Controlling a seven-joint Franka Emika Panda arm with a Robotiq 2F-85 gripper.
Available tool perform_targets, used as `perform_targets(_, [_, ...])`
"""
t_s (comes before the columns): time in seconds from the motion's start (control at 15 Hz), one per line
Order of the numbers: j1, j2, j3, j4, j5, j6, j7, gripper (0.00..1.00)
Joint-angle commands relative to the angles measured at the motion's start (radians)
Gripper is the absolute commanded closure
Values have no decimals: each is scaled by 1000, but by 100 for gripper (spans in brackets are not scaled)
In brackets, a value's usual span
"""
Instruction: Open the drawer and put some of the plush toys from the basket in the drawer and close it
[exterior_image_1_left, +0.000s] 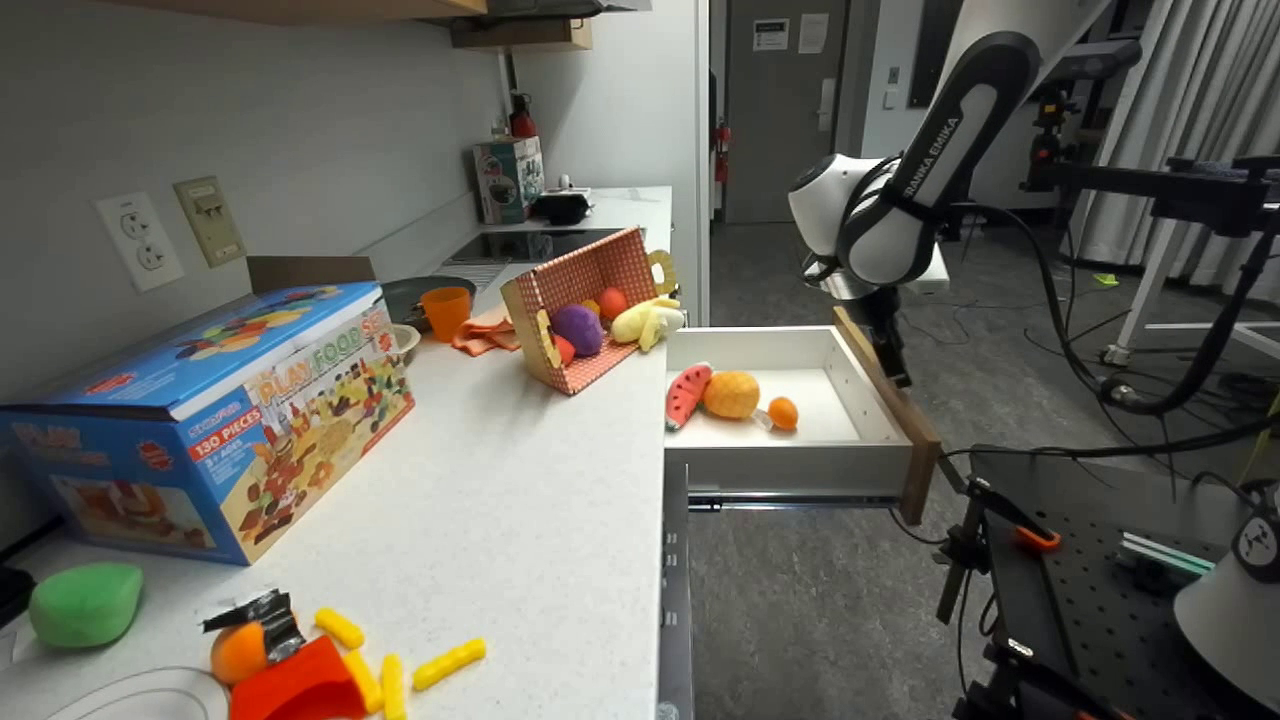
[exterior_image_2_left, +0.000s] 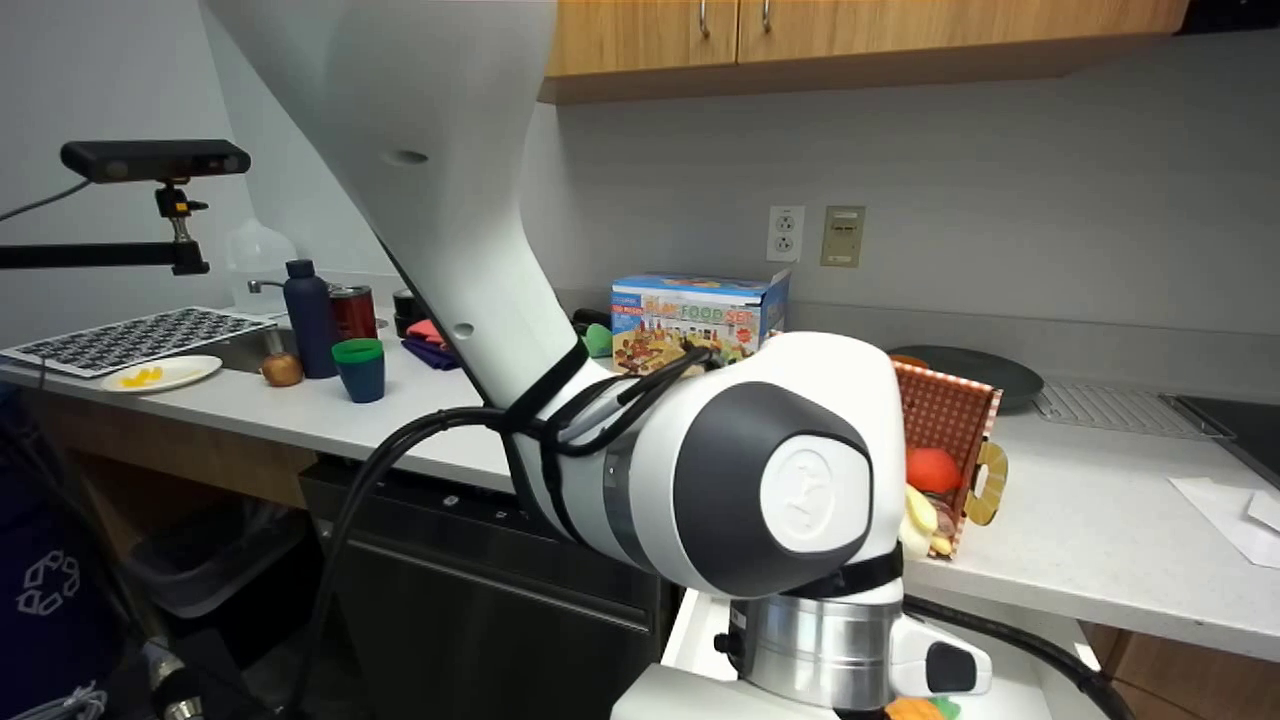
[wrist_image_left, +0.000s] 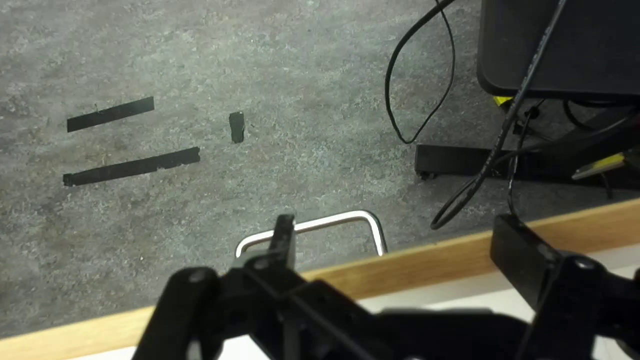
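The drawer (exterior_image_1_left: 780, 470) is white inside, with a brown wooden front (exterior_image_1_left: 921, 462), and sticks out below the counter (exterior_image_1_left: 545, 520). Red, yellow and orange toys (exterior_image_1_left: 731, 394) lie inside. The gripper (wrist_image_left: 397, 234) has its fingers (wrist_image_left: 521, 260) wide apart.

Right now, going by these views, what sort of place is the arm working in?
Probably a kitchenette doubling as a robotics lab: wood-fronted wall cabinets, what looks like a black cooktop set in the counter, and a boom-mounted camera.
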Motion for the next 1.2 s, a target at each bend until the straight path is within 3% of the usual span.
perform_targets(0.0, [-49,49,10,36,-3,-58,-45,0])
perform_targets(0.53, [-172,259,129,255,190,-113,-277,0])
perform_targets(0.8, [-213,277,185,318,280,-97,-392,0])
perform_targets(1.13, [-203,251,233,344,352,-53,-460,0])
